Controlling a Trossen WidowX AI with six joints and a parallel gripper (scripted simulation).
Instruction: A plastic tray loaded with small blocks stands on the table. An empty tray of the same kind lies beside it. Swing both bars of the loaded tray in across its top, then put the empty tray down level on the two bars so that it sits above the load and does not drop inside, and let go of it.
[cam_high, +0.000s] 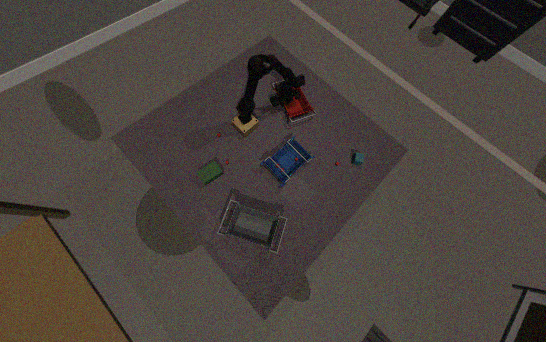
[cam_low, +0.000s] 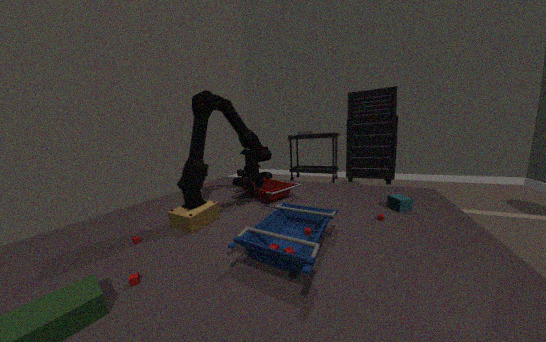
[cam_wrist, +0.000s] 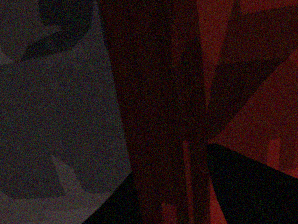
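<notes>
The loaded blue tray (cam_high: 273, 170) (cam_low: 270, 258) stands mid-table with small red blocks (cam_low: 289, 250) inside. Its near bar (cam_high: 277, 168) (cam_low: 280, 236) and far bar (cam_high: 298, 149) (cam_low: 306, 211) both lie across its top. The empty red tray (cam_high: 299, 108) (cam_low: 271, 195) is beside the arm at the back, with a pale wire bar (cam_high: 303, 118) at its near end. My gripper (cam_high: 283, 100) (cam_low: 252, 189) (cam_wrist: 182, 157) is shut on the red tray's side wall, one finger outside and one inside. The arm hides the tray's far end.
A grey tray (cam_high: 254, 225) has its wire bars swung out. A green block (cam_high: 210, 171) (cam_low: 55, 305) and a teal block (cam_high: 358, 158) (cam_low: 400, 202) lie apart. Loose red cubes (cam_high: 219, 135) (cam_high: 227, 162) (cam_high: 337, 164) (cam_low: 137, 240) (cam_low: 134, 279) (cam_low: 381, 217) lie around.
</notes>
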